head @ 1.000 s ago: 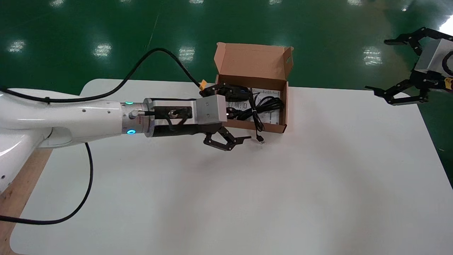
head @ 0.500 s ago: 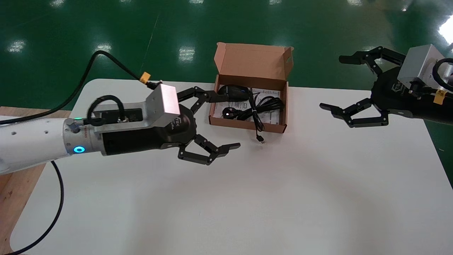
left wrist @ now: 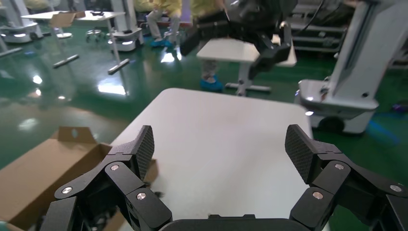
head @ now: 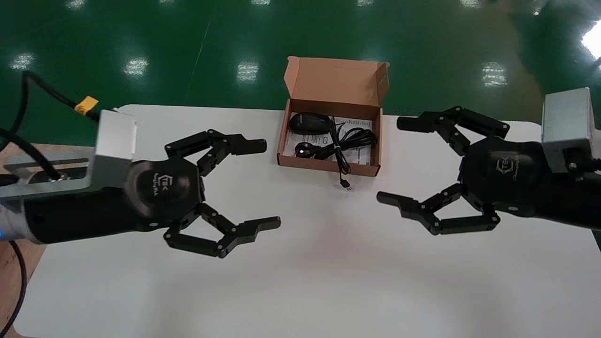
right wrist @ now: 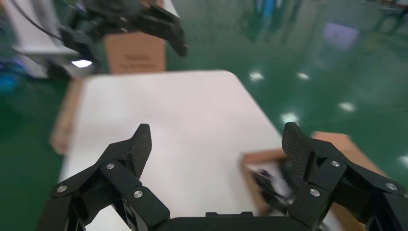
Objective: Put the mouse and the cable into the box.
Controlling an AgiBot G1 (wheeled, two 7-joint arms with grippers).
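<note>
An open brown cardboard box [head: 328,167] sits at the far middle of the white table [head: 305,272], lid up. Inside lie a black mouse [head: 307,123] and a bundled black cable [head: 347,141] on a printed sheet; the cable's plug end [head: 346,185] hangs out over the front wall onto the table. My left gripper [head: 263,183] hovers open to the left of the box, holding nothing. My right gripper [head: 399,159] hovers open to the right of it, also with nothing in it. The box [right wrist: 269,166] shows blurred in the right wrist view, and part of the box [left wrist: 38,168] shows in the left wrist view.
Green floor lies beyond the table's far edge. A wooden surface [head: 9,263] shows at the table's left side. In the left wrist view the other arm's gripper [left wrist: 240,29] hangs across the table, with white tables and machines behind it.
The left gripper has drawn back from the box toward the near left. The right arm has swung in from the far right to beside the box. Mouse and cable have not moved.
</note>
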